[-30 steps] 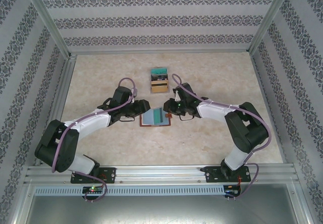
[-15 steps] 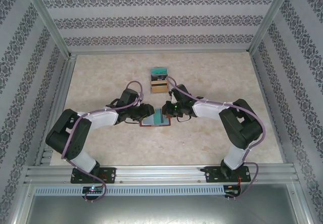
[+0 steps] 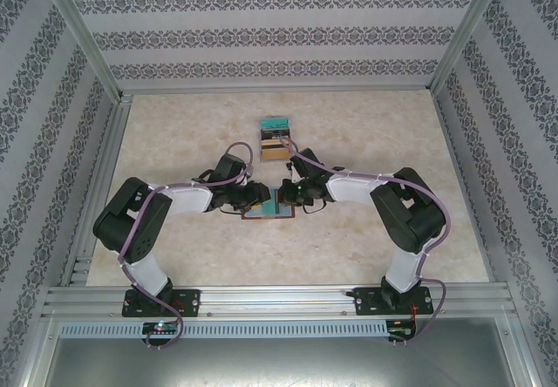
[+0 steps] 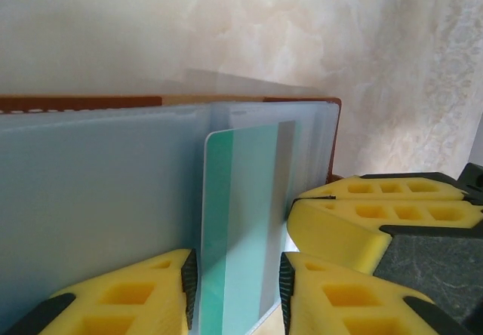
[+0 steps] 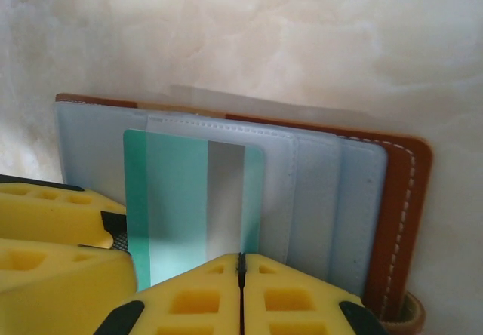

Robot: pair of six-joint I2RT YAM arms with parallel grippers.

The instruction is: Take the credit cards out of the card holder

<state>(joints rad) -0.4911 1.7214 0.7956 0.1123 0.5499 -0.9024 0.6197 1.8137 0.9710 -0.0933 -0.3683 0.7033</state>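
Grip check: right fingers (image 5: 253, 286) are pressed together, tips on the near edge of the teal card (image 5: 173, 199), likely dragging it out rather than pinching it. Left fingers (image 4: 162, 282) are spread, one either side of the same card; cannot tell if the pads touch, probably lining up a grasp. The card sticks partway out of the sleeve pages (image 5: 317, 192) just beyond the fingertips. The card holder (image 5: 396, 192) lies open, flat on the desk (image 5: 302, 33).
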